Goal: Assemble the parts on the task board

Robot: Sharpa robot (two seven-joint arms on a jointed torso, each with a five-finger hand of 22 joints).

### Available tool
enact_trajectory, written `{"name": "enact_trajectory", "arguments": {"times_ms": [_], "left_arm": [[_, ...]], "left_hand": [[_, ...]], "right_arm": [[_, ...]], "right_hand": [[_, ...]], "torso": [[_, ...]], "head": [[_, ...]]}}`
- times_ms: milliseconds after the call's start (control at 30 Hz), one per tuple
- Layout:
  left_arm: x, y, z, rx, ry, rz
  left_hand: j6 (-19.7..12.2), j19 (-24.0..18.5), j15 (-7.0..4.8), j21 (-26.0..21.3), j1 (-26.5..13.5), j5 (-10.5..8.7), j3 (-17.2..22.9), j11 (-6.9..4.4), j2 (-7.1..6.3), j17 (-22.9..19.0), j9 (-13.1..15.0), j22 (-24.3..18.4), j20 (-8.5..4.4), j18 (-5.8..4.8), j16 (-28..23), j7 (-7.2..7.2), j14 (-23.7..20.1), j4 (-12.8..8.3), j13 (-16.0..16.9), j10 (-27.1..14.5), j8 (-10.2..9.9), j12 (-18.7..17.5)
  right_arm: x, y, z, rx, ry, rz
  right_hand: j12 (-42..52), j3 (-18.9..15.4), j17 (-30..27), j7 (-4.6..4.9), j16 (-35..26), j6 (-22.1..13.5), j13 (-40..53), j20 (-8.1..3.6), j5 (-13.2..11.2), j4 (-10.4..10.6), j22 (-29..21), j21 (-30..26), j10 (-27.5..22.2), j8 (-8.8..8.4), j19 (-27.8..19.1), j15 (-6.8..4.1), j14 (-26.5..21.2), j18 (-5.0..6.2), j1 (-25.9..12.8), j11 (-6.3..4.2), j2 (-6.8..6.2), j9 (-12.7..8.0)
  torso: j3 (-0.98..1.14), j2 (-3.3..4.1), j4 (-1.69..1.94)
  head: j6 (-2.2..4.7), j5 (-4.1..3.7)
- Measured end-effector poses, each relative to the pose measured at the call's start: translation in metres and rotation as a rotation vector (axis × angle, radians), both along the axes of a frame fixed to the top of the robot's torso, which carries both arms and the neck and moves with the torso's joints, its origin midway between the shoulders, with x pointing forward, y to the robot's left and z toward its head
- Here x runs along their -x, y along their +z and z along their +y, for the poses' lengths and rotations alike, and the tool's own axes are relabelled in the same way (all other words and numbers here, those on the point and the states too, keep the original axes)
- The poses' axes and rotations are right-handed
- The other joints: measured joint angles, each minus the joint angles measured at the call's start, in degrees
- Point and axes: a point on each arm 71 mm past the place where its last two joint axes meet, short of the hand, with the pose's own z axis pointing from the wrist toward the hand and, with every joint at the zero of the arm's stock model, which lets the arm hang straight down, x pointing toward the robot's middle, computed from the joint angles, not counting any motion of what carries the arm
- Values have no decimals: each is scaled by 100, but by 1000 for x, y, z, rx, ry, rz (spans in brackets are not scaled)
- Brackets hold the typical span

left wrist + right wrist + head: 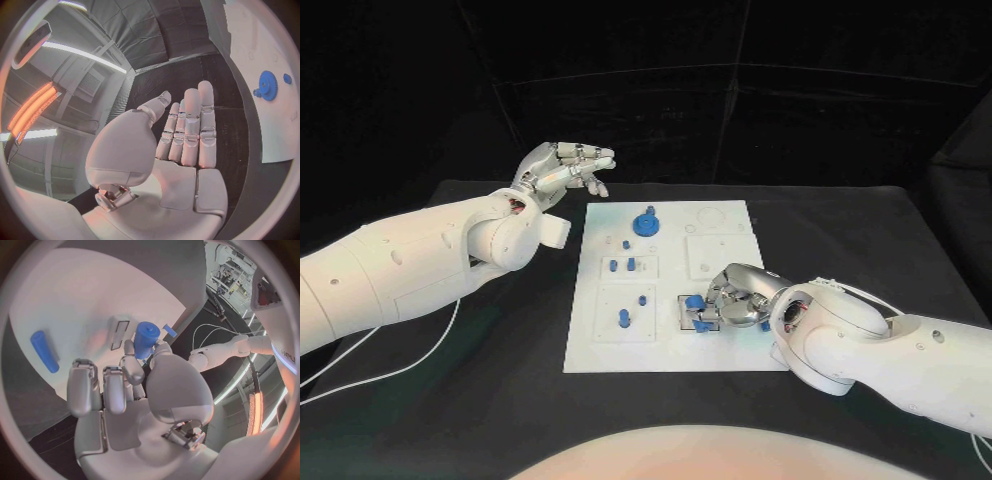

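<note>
The white task board (668,350) lies in the middle of the black table. My right hand (733,300) rests over its near right part and pinches a blue cylindrical part (145,337) between thumb and a finger, next to a narrow slot (120,332). The same part (695,303) shows at the fingertips above a grey fixture. Another blue peg (45,351) lies flat on the board (75,295). My left hand (567,170) hangs in the air beyond the board's far left corner, fingers (190,125) stretched out and holding nothing.
A blue gear (646,222) stands at the board's far side, also seen as the gear (267,85) past my left hand. Small blue pegs (620,265) and two more pegs (643,297) sit in the left-hand panels. Bare black table (473,400) surrounds the board.
</note>
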Motion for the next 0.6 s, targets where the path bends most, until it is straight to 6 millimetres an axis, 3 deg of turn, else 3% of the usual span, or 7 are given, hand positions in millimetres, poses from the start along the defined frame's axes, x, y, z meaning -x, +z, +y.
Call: {"name": "enact_trajectory", "arguments": {"times_ms": [200,367,400,500,533,600], "left_arm": [[0,0,0,0,-2,2],[0,0,-1,0,-3,3],[0,0,-1,0,-3,3],[0,0,-1,0,-4,4],[0,0,-1,0,-4,4],[0,0,-1,0,-4,4]], "left_hand": [[0,0,0,0,0,0,0,0,0,0,0,0,0,0,0,0,0,0,0,0,0,0],[0,0,0,0,0,0,0,0,0,0,0,1,0,0,0,0,0,0,0,0,0,0],[0,0,0,0,0,0,0,0,0,0,0,1,0,0,0,0,0,0,0,0,0,0],[0,0,0,0,0,0,0,0,0,0,0,1,0,0,0,0,0,0,0,0,0,0],[0,0,0,0,0,0,0,0,0,0,0,1,0,0,0,0,0,0,0,0,0,0],[0,0,0,0,0,0,0,0,0,0,0,1,0,0,0,0,0,0,0,0,0,0]], "right_arm": [[-1,-1,4,22,-17,-2],[-3,-1,5,36,-30,-14],[-3,-1,6,37,-32,-16],[-4,-1,7,41,-37,-23],[-4,-1,7,41,-39,-25],[-5,-1,7,41,-44,-30]], "right_hand": [[-21,-47,0,-30,0,32,0,0,-24,16,0,0,20,35,0,-37,6,0,-91,-20,30,20],[-57,-194,0,-70,0,71,9,-20,-390,1,14,0,41,65,21,-37,6,0,-279,-41,67,64],[-77,-235,-1,-71,0,73,14,-20,-546,2,15,0,41,67,20,-37,6,0,-295,-41,73,78],[-106,-380,-1,-80,0,81,27,-20,-1365,-9,20,0,41,83,20,-58,-14,0,-554,-41,39,104],[-127,-416,-1,-80,0,82,27,-20,-1677,-46,24,0,41,83,20,-58,-14,0,-702,-41,-12,113],[-220,-375,-22,-60,0,61,-8,-20,-2233,22,33,0,26,83,20,-58,-14,1,-1039,-56,-243,131]], "torso": [[3,-1,-4],[3,-1,-10],[3,-2,-11],[3,-2,-13],[3,-2,-13],[3,-2,-13]], "head": [[0,4],[5,5],[6,5],[8,5],[8,5],[8,5]]}}
